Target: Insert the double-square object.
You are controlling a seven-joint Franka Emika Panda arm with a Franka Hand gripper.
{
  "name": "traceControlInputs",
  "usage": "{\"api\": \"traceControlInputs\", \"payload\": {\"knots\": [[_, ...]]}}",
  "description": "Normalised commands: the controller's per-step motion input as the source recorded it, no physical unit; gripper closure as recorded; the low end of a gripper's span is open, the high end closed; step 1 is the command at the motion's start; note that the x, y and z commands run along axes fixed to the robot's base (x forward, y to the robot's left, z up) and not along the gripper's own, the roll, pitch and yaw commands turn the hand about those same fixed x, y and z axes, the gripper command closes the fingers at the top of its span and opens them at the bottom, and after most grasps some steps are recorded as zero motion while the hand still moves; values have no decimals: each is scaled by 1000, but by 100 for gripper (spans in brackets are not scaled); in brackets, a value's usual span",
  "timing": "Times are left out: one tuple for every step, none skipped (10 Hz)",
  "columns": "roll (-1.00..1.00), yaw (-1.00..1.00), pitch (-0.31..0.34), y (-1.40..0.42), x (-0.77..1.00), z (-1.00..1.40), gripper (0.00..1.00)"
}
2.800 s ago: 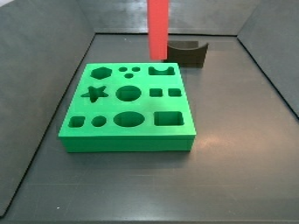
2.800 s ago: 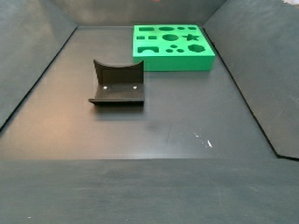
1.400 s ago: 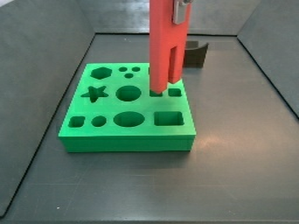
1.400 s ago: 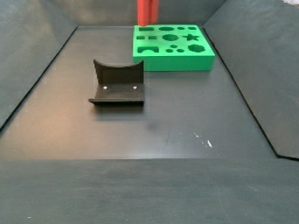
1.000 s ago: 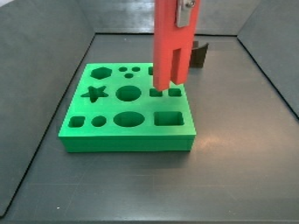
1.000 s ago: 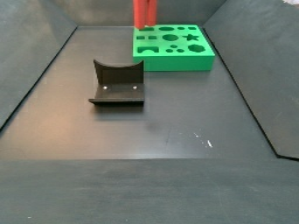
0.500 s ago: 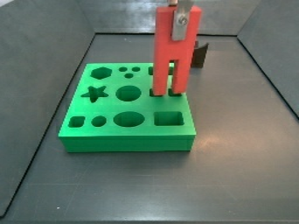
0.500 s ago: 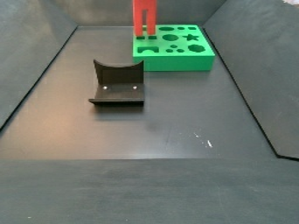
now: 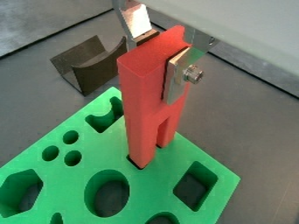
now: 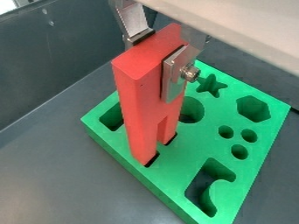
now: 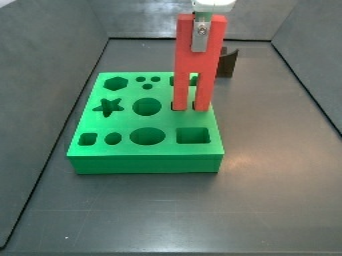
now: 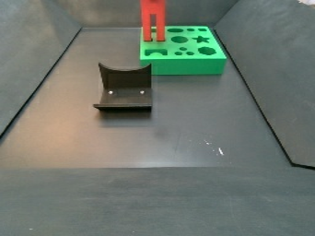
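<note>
- Green board (image 11: 144, 125) sits mid-floor in a side view; in the other side picture it lies at the far end (image 12: 185, 51). Cut-outs visible: star, hexagon, circles, oval, squares.
- Double-square object (image 11: 197, 62) stands upright on the board's right half, both prongs down in the paired square holes next to the round hole. Also seen upright at the middle of the board's left edge.
- Both wrist views confirm it: red bar (image 9: 152, 96) vertical, forked end reaching into the board (image 9: 70, 171); same in (image 10: 149, 92), prongs meeting the green surface (image 10: 251, 131). How deep they go I can't tell.
- Gripper (image 9: 160, 54) is at the top of the bar, pinching it across its upper end. One silver finger (image 9: 181, 74) lies flat on the bar's slotted face, the opposite finger (image 9: 136, 19) shows behind the top edge. Same grip in (image 10: 160, 54), plate on the face (image 10: 176, 68).
- In a side view the gripper (image 11: 199, 22) shows as a silver plate on the bar's top with a white body above it, running off-frame.
- Dark brown block (image 11: 229, 60) sits behind the bar past the board's far right corner, mostly hidden. In the other side picture it stands alone mid-floor (image 12: 123, 88), well apart from the board, curved notch up.
</note>
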Motion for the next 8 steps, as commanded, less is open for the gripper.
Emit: {"api": "traceControlInputs", "payload": {"knots": [[-23,480,-131,71,-214,-340,100],[-26,480,-120,100,-237,-246,100],[0,297,-44,91,-186,-163,100],[0,71,0,0,9,-229,100],[0,0,0,-6,134,-369,100],[0,-129,-34,-3,60,-471,100],[0,-197,-9,0,0,-409,100],[0,-166,0,0,0,-303,100]]}}
